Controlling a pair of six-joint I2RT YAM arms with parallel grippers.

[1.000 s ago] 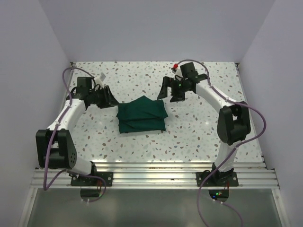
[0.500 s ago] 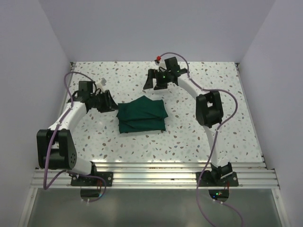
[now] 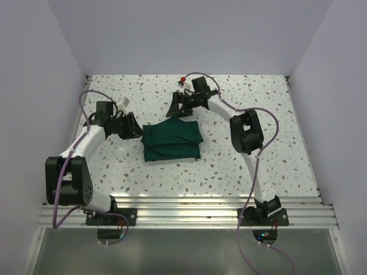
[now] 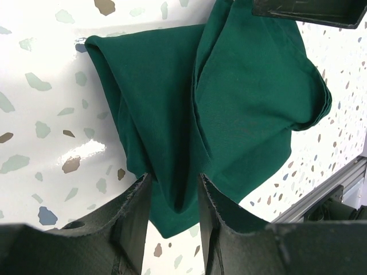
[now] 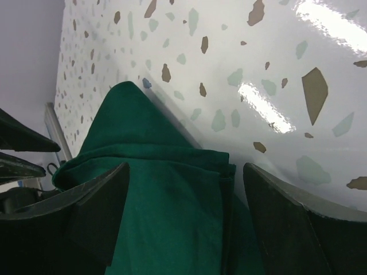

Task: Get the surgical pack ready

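The dark green drape (image 3: 171, 141) lies folded in a bundle at the table's middle. No tray, gauze, scissors or forceps show. My left gripper (image 3: 137, 130) is at the drape's left edge, low over the table. In the left wrist view its fingers (image 4: 133, 220) stand a little apart, with a fold of the drape (image 4: 229, 97) showing between them. My right gripper (image 3: 174, 109) hovers at the drape's far edge. In the right wrist view it (image 5: 183, 192) is wide open over the drape (image 5: 166, 217) and empty.
The speckled white table (image 3: 241, 149) is walled at the left, back and right. A metal rail (image 3: 183, 203) runs along the near edge by the arm bases. The right gripper's finger (image 4: 312, 11) shows at the top of the left wrist view.
The right arm has swung left from the back right to the drape's far edge. The left gripper has moved slightly toward the front, along the drape's left edge.
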